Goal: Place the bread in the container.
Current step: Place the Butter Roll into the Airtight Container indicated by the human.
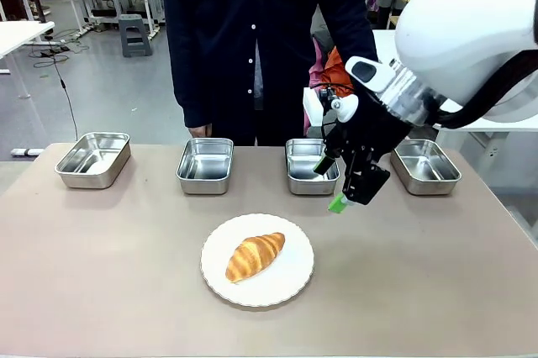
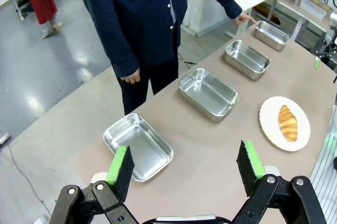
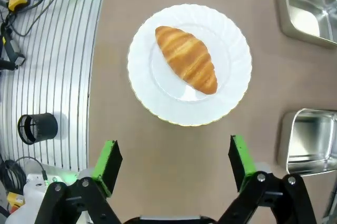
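Hanging wide apart and empty above the brown tabletop (image 1: 101, 274), the right arm's jaws have the golden-brown crescent croissant (image 3: 186, 59) ahead of their green pads (image 3: 108, 161). It lies on a round white scalloped plate (image 3: 158, 98) midway along the tabletop's near edge. The croissant lies slantwise to the line on which the jaws would close, so a descent without turning the wrist could catch one tapered tip and let it twist or slip out. Too firm a squeeze would likely crush the flaky crust. A pad landing on the plate's rim could tip or push the plate. Four alike shiny stainless-steel rectangular trays (image 1: 204, 165) stand in a row along the far edge, so dropping the bread in the wrong one is a real risk. The person's hand (image 2: 243, 19) points beside the tray nearest the far right corner (image 2: 271, 34), probably the one meant, and a carry there could brush that hand. The left arm's jaws are also apart and empty, over the left end.
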{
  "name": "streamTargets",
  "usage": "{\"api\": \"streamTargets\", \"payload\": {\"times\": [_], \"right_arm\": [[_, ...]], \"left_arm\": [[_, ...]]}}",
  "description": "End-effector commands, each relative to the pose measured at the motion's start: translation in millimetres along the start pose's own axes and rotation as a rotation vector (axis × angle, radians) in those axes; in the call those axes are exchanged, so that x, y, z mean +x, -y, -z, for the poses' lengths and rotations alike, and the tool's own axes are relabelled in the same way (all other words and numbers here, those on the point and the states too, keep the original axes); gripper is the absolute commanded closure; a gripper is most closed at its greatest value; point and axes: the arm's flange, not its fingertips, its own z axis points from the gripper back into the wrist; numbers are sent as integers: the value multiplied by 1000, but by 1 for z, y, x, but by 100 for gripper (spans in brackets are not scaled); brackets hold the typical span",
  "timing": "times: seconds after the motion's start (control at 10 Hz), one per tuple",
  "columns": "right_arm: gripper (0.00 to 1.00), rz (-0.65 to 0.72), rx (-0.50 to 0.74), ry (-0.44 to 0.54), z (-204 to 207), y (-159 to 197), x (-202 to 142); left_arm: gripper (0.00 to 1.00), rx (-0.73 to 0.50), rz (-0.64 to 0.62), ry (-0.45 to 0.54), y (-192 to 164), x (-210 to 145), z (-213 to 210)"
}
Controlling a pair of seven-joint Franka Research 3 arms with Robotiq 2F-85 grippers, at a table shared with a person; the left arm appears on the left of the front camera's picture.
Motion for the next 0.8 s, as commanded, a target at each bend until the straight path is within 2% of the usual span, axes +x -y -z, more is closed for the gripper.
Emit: {"api": "streamTargets", "payload": {"times": [0.0,0.1,0.2,0.4,0.7], "right_arm": [[0,25,-3,2,-2,0,2],[0,0,0,0,0,0,0],[0,-44,11,-38,18,41,13],[0,-173,73,-102,68,82,49],[0,-313,59,-212,131,72,80]], "left_arm": [[0,-7,3,9,0,-1,-1],[0,-7,3,9,0,-1,-1],[0,-7,3,9,0,-1,-1],[0,-7,3,9,0,-1,-1],[0,-7,3,9,0,-1,-1]]}}
